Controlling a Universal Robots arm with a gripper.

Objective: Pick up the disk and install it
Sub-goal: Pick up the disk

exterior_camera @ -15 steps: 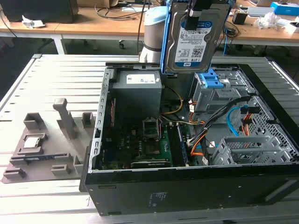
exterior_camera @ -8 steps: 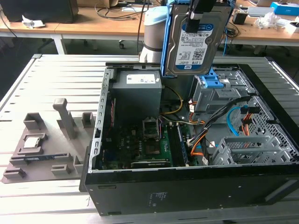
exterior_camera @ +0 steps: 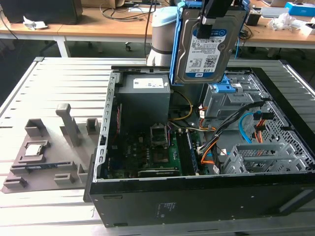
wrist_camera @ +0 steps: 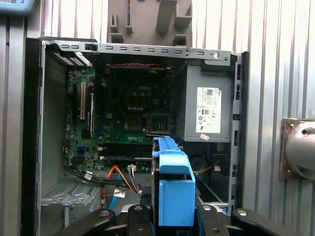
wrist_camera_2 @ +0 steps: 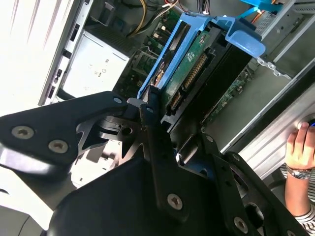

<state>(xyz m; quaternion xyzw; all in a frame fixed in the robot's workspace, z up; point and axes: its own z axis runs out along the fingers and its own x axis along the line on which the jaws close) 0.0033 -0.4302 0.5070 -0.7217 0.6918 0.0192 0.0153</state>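
One disk (exterior_camera: pixel 206 49) | we log it held at its upper edge by the gripper (exterior_camera: pixel 212 19), jaws clamped on it | hanging upright over the open case (exterior_camera: pixel 197 194)

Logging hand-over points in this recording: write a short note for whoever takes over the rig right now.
Gripper: shut on the disk, clamping its blue bracket.
Disk: held upright in the air above the open computer case.
Done: pick-up.
Left: install; the disk is not yet seated in the case.
Note: a person's hand is close beside the case in the second wrist view.
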